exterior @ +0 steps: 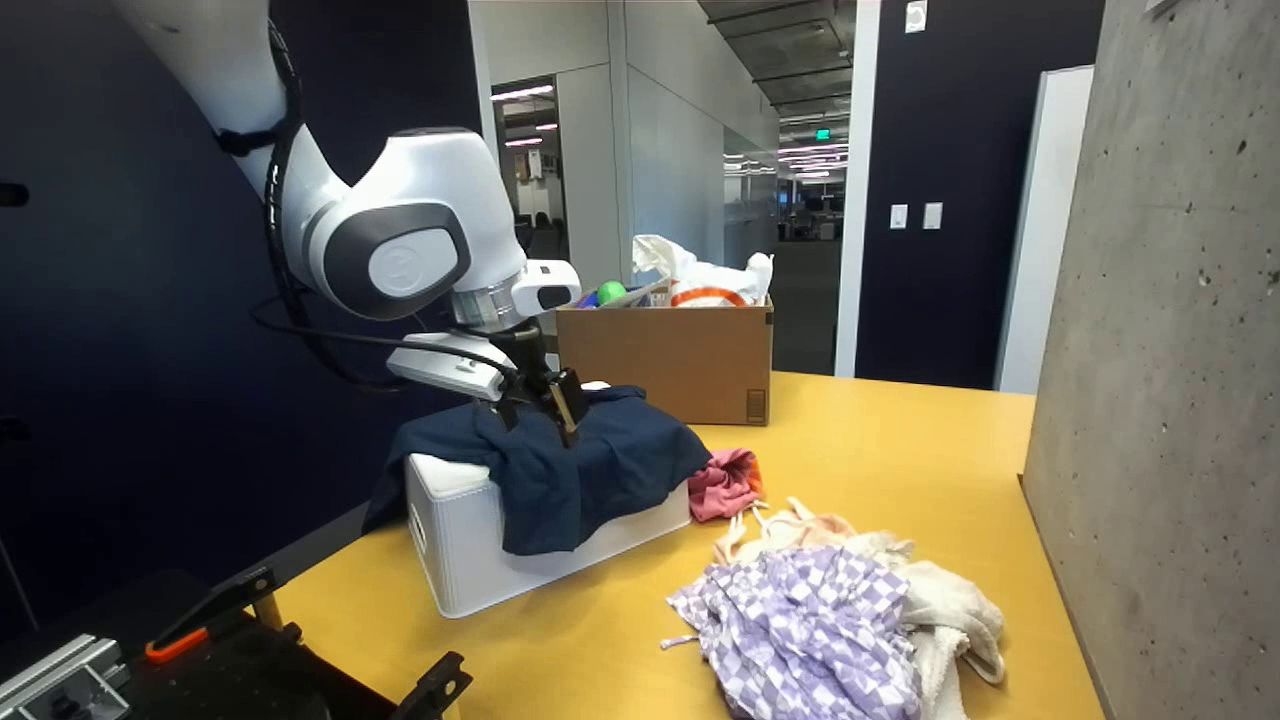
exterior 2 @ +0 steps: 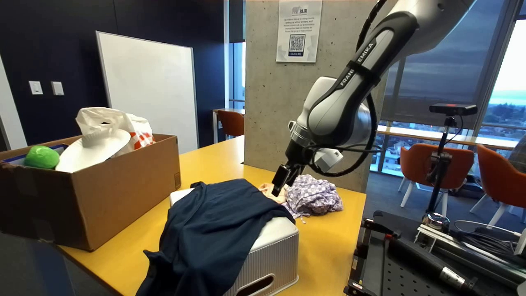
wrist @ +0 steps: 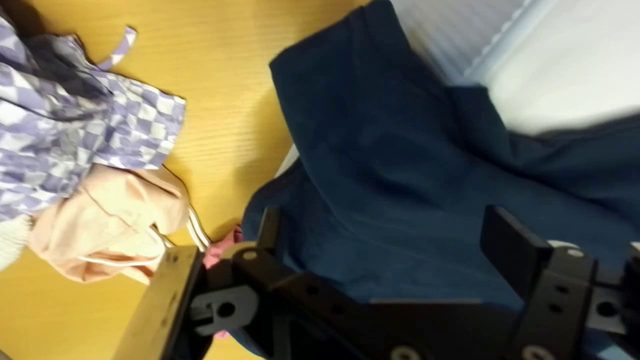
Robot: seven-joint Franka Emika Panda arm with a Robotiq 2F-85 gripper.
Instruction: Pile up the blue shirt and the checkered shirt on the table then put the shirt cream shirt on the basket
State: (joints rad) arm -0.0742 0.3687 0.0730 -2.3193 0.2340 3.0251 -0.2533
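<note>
Blue shirt (exterior 2: 222,222) drapes over the white basket (exterior 2: 284,246); our hand (wrist: 387,232), spread wide and empty, hovers above. If we pinch too shallow a fold, the shirt could slip free.

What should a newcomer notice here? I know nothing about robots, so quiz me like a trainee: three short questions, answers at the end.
1. True or false: the gripper, the part that pinches, stands open.
2. Fill in the blank: the garment draped over the white basket is the ____.
3. Short answer: which container holds the round green object?

Key: 1. True. 2. Navy shirt. 3. The brown cardboard box.
</note>
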